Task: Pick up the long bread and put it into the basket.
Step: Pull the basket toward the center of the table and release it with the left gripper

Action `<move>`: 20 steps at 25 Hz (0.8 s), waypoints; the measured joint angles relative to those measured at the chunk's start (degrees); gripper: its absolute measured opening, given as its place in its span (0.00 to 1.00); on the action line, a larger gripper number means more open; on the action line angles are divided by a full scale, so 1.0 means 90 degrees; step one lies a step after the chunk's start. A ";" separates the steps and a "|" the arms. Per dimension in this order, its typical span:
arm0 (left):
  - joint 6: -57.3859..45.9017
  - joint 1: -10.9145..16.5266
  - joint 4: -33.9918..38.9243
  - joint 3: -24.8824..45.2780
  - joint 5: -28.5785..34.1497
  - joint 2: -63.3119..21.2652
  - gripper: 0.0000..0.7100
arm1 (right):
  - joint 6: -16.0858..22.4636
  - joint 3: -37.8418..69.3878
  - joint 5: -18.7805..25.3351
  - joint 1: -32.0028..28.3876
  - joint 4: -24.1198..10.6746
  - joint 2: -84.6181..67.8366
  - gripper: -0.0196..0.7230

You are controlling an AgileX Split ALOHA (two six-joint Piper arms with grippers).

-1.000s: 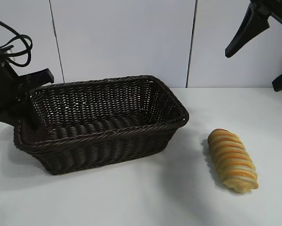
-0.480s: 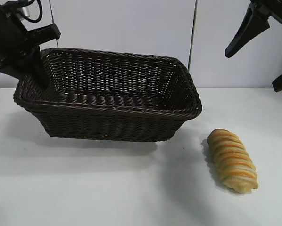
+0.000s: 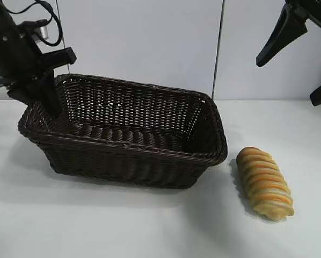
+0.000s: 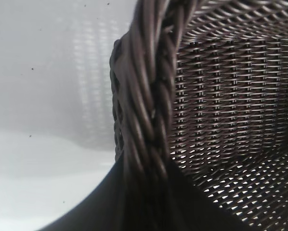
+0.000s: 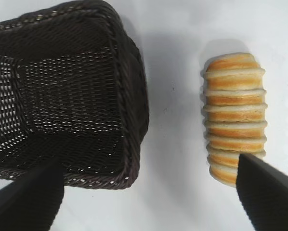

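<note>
Bread-bound basket (image 3: 150, 156) sat tilted, my left gripper (image 3: 45, 91) clenched on its braided rim. My right gripper (image 5: 149, 192) hovered spread wide above the long bread (image 3: 264, 183), lying on the table (image 3: 150, 226) just beside; descent and grasp came next, I judged.

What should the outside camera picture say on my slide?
Left gripper holds the basket rim; long bread waits on table.

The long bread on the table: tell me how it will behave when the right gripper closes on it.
The long bread probably squashes a little, since its ridged crust looks soft. Its rounded, elongated body may roll sideways if nudged off-centre. The crosswise ridges likely give the fingers of the right gripper some bite, so slipping seems unlikely.
</note>
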 joint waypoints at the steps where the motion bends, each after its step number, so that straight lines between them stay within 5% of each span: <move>1: 0.0000 0.0000 -0.0041 0.0000 -0.0024 0.0061 0.13 | -0.0004 0.0000 0.0000 0.0000 0.0000 0.0000 0.96; 6: 0.0000 0.0000 -0.0143 0.0000 -0.0054 0.0125 0.19 | -0.0019 0.0000 0.0000 0.0000 0.0000 0.0000 0.96; 13: 0.0000 0.0000 -0.0216 -0.0037 -0.0061 0.0059 0.84 | -0.0040 0.0000 0.0000 0.0000 0.0000 0.0000 0.96; 20: -0.0006 0.0305 -0.0175 -0.0171 0.0187 -0.0500 0.93 | -0.0039 0.0000 0.0000 0.0000 0.0000 0.0000 0.96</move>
